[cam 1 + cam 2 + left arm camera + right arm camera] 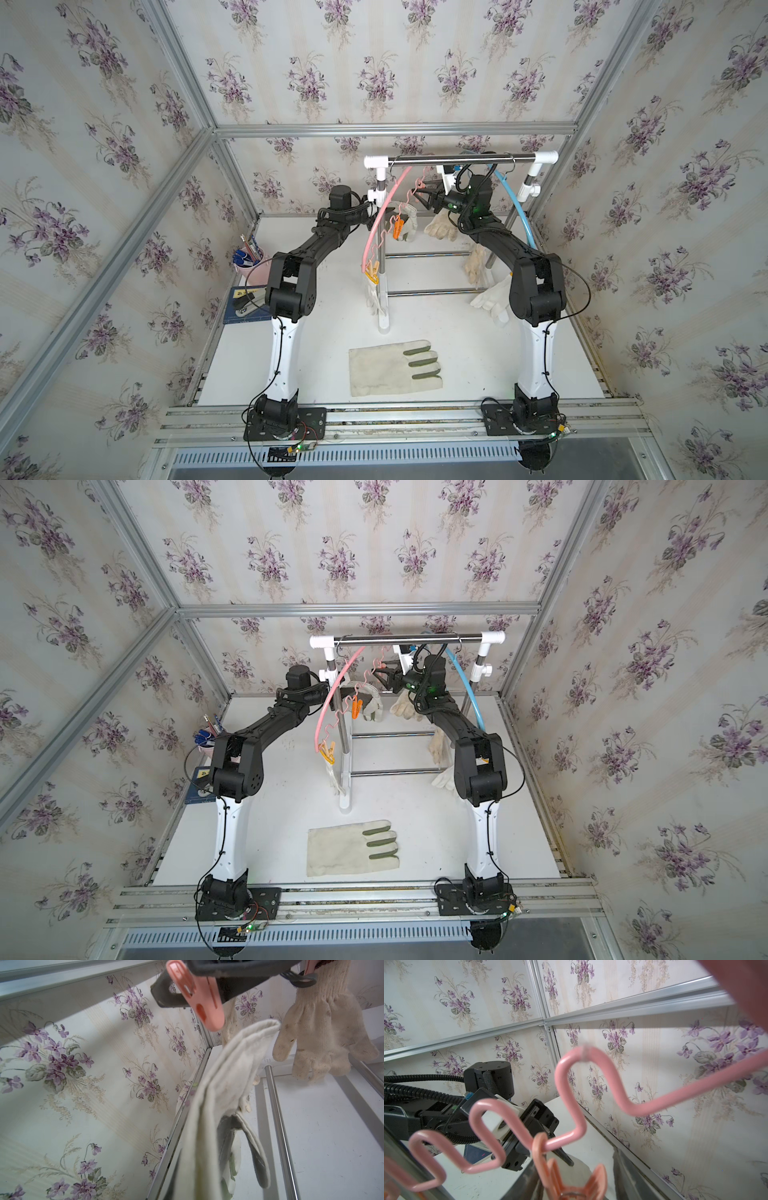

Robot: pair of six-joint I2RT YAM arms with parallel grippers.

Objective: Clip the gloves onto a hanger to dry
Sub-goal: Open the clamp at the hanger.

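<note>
1. The rack [457, 158] stands at the far middle of the table [465, 357]. Its steel bar sits high, so hung gloves clear the tabletop.
2. The left gripper [568, 1160] is clenched. Judging by the left wrist view, it pinches the cuff of the held canvas glove [218, 1084] and lifts that edge to clip height.
3. The right gripper [422, 199] is released, its jaws parted on either side of the salmon clip on the wavy lower bar. It is probably there to steady the bar or work a clip.
4. The pink hanger [695, 1089] hooks over the left part of the rack bar and the blue hanger [521, 208] over the right part. This leaves both arms room between them.
5. The flat canvas glove [386, 370] lies alone at the near middle, not yet hung. It is off-white and stiff-looking, with grey-green patches on three fingers.
6. The held canvas glove is the same cloth. It droops in long folds at the far middle, just right of the pink hanger.
7. The knitted glove [318, 1028] hangs fingers down just right of it. It is beige and flecked with dirt.
8. The white glove [376, 297] dangles at the pink hanger's near end, under the yellow clip [372, 274].
9. The salmon clip [199, 1003] hangs on the wavy bar just beside the held cuff. Its mouth is not yet on the cloth.
</note>
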